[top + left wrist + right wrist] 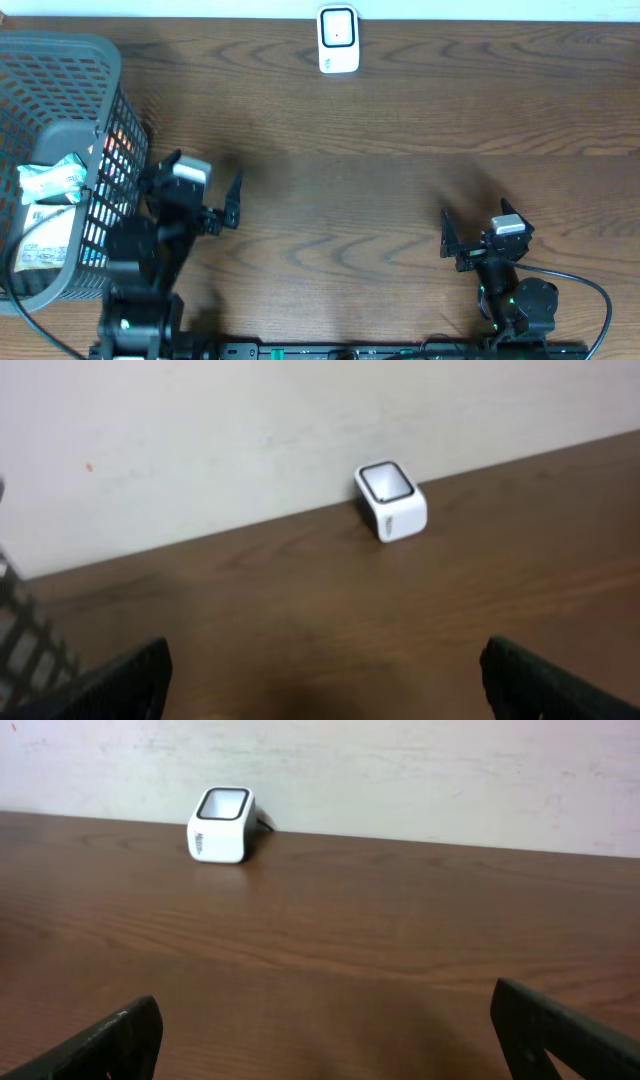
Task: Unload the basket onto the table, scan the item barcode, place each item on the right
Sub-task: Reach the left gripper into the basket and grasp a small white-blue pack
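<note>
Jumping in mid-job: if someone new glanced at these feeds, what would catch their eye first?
Most likely the small white scanner, standing alone at the far edge of the dark wooden table. Next, the grey mesh basket at the left, with white packets inside. The left claw and right claw both stand open and empty at the near side.

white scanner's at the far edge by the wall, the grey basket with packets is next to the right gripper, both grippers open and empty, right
Not quite. The overhead view shows the grey basket beside the left gripper, not the right gripper. The rest holds: the white scanner sits at the far edge by the wall, and both grippers are open and empty.
</note>
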